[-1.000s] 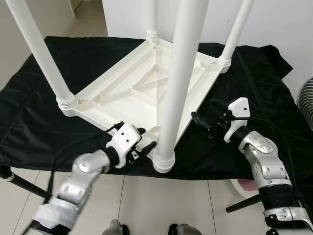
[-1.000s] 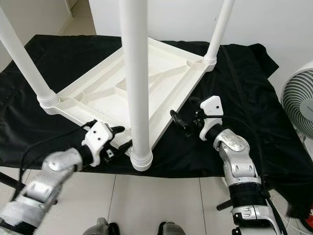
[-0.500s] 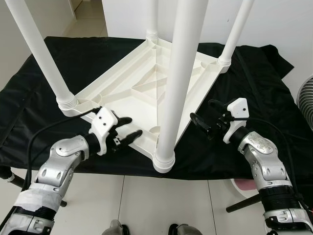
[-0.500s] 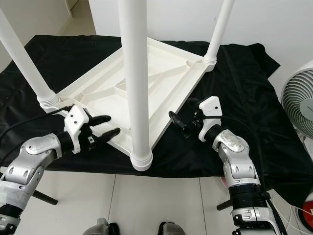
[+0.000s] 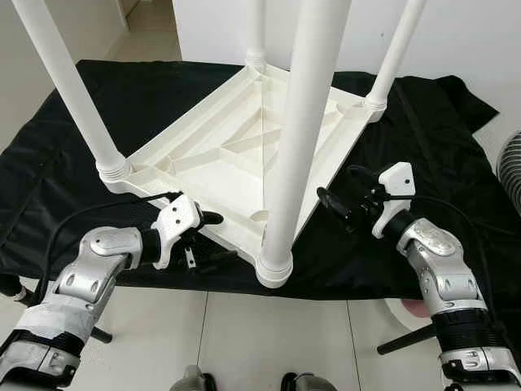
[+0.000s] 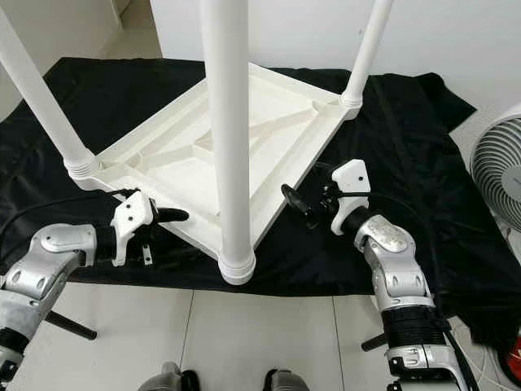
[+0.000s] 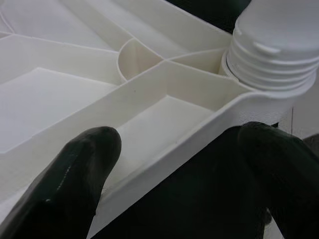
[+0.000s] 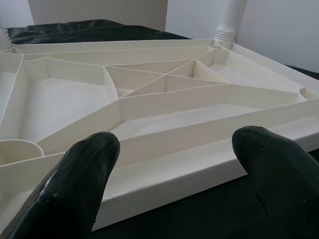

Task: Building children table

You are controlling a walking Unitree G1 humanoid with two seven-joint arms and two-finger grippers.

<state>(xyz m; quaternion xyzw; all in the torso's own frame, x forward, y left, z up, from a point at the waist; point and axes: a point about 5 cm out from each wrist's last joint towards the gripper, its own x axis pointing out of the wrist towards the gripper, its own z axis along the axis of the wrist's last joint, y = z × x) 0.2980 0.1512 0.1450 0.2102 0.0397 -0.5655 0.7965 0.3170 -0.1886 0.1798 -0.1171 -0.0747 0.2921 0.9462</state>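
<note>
The white plastic children's table [image 5: 220, 155] lies upside down on a black cloth, its ribbed underside facing up. A white leg stands up from each corner; the nearest leg [image 5: 297, 138] rises right in front of me. My left gripper [image 5: 221, 236] is open at the near-left edge, one finger over the rim [image 7: 199, 144] and the other below it, close to the threaded base of the near leg [image 7: 271, 50]. My right gripper [image 5: 338, 189] is open at the right edge, its fingers [image 8: 75, 184] spread and pointing at the rim [image 8: 199, 159] without touching it.
The black cloth [image 5: 98, 98] covers a low platform that ends just before my feet, with tiled floor [image 5: 244, 342] below. A white fan [image 6: 496, 179] stands at the right. Black support bars [image 5: 407, 338] stick out under the platform. A white wall is behind.
My left gripper has drawn back from the near leg's base to the left along the near edge and now straddles the rim. The right gripper has stayed where it was.
</note>
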